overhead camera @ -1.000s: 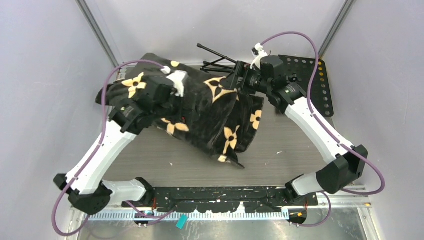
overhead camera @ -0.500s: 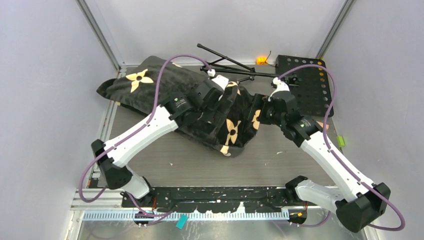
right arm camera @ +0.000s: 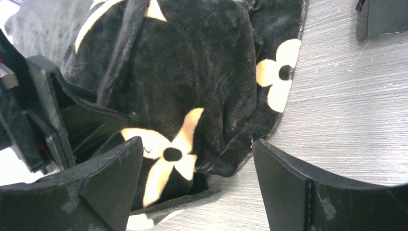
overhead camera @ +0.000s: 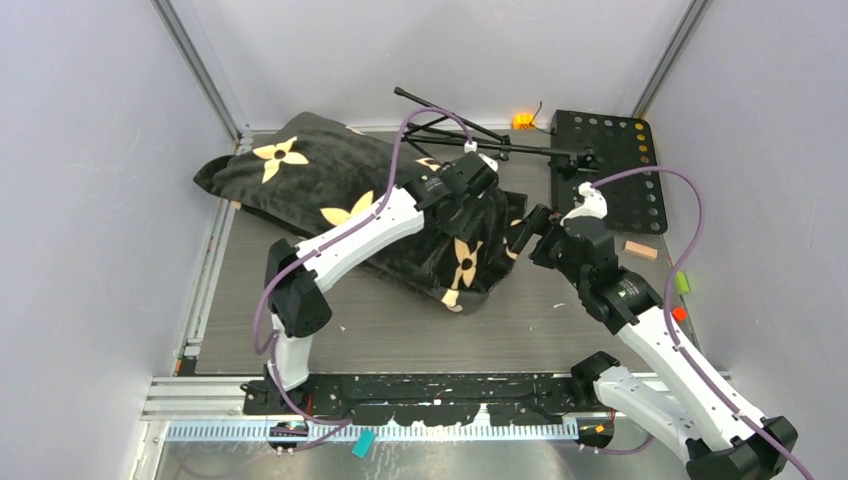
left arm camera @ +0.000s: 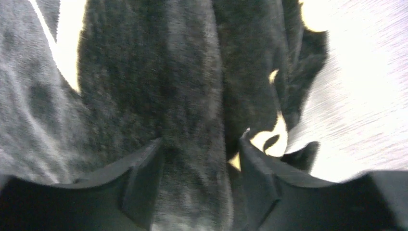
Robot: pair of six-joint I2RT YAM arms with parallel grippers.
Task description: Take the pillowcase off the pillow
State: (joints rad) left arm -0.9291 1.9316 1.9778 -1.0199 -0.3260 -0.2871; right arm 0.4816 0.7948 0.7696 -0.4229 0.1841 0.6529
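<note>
The pillowcase (overhead camera: 300, 185) sprawls across the table (overhead camera: 380, 320) from the back left corner to the middle, plump at the left and rumpled at its right end. No white of the pillow shows, so you can take it to be fully inside. Expect soft, light, limp plush that slides over the filling and bunches rather than lifting as one piece. Take hold at the loose right end, on a fold or the hem. Your left gripper (left arm camera: 201, 144) sits on that rumpled end, jaws at a middling gap with a ridge of plush filling it; whether it has bitten firmly you cannot tell. Your right gripper (right arm camera: 197, 144) hangs just beside the hem, jaws wide, holding nothing.
</note>
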